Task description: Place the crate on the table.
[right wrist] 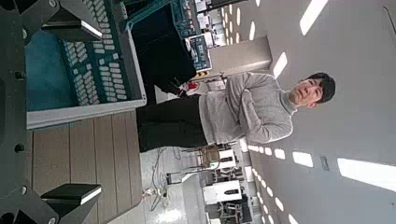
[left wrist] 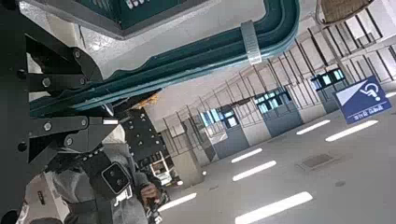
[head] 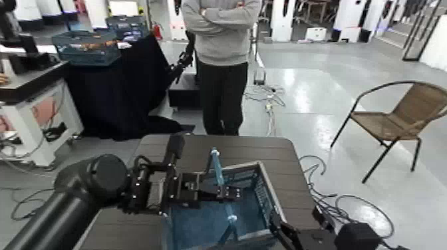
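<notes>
We see the crate (head: 223, 209) on the table (head: 279, 156) — left gripper (head: 199, 193) clamped on its rim, right gripper (head: 287, 234) spread wide beside it.

Grey-blue slotted crate (head: 243, 203), dark brown slatted table (head: 293, 166).

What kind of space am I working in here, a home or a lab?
Most likely a robotics lab or test hall, not a home: a white workbench with loose cables, a table draped in black cloth holding teal baskets, white pillars, a polished open floor, and a person standing watching.
</notes>
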